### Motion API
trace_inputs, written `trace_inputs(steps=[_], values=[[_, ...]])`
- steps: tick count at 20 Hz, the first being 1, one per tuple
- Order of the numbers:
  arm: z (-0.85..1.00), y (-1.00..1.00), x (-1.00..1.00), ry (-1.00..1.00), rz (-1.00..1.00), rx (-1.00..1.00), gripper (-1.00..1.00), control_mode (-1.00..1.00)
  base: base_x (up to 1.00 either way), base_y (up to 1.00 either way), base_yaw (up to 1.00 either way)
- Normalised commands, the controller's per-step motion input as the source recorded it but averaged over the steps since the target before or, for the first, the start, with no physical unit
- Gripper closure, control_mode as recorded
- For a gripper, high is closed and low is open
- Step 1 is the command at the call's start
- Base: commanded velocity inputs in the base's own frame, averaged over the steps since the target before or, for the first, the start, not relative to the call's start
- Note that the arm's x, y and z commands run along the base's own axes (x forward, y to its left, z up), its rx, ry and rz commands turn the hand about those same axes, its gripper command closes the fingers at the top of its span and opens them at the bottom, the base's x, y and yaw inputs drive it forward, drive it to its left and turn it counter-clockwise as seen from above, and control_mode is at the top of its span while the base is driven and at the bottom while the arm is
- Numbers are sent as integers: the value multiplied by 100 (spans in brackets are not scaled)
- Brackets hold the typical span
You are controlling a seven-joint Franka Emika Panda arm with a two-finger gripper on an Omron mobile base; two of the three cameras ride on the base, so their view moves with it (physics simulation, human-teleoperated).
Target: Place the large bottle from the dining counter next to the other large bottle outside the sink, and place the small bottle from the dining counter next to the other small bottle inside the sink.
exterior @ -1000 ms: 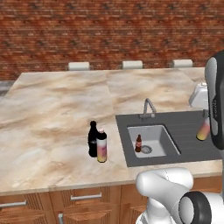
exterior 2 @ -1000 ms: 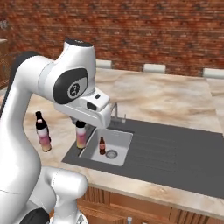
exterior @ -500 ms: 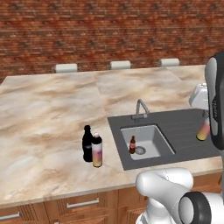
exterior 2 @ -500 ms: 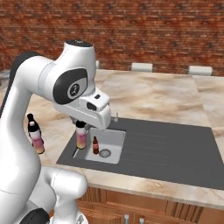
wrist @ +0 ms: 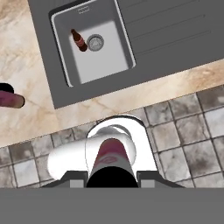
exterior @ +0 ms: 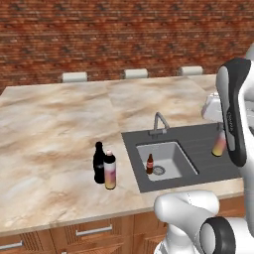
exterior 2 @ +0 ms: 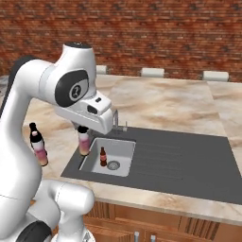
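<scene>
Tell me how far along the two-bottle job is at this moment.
Done: the large bottle stands beside the other large bottle on the counter outside the sink. In hand: the gripper holds the small bottle. Left: setting it in the basin beside the other small bottle.

The sink is set into the bench, with the tap at its back rim and a small bottle standing inside, just left of the drain. Two tall bottles stand touching on the bench left of the sink, well apart from it. The hand hangs above the sink's left rim with another small bottle below it.
</scene>
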Motion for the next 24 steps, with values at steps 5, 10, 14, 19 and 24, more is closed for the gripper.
trace_inputs(steps=[5, 10, 14, 19, 24], values=[[-3, 22, 20, 4, -6, -5, 100, -100, 0, 0, 0], [-20, 1, 31, 1, -3, -2, 100, -100, 0, 0, 0], [-30, 0, 37, 0, 0, 0, 100, -100, 0, 0, 0], [-25, 0, 28, -1, -1, -2, 100, -100, 0, 0, 0], [-36, 0, 23, 0, -1, -5, 100, -100, 0, 0, 0]])
